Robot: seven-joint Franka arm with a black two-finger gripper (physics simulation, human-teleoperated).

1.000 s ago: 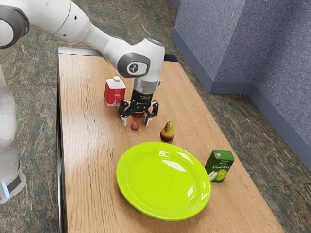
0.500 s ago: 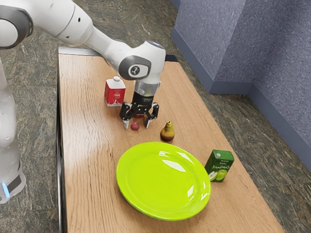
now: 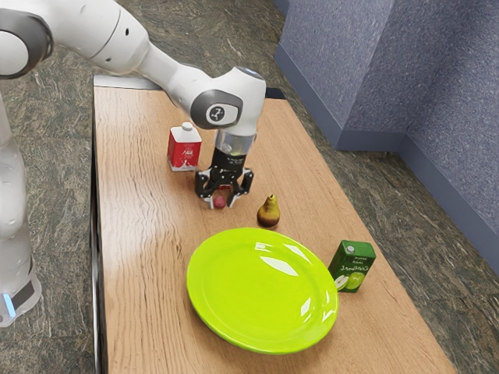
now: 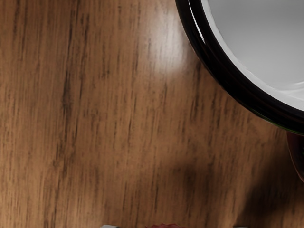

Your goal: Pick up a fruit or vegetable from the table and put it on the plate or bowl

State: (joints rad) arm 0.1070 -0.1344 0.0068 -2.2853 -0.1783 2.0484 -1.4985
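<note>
Dropped lower since earlier, now straddling small red fruit point(image 3: 222, 202) near frame centre with gripper point(image 3: 223, 199) fingers partly closed; could squirt sideways if pinched off-centre.

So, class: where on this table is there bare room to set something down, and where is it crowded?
Free: the long strip of table along the exterior view's left edge, beside carton and plate; also the far end behind the carton. Crowded: between carton, gripper, pear and plate.
</note>
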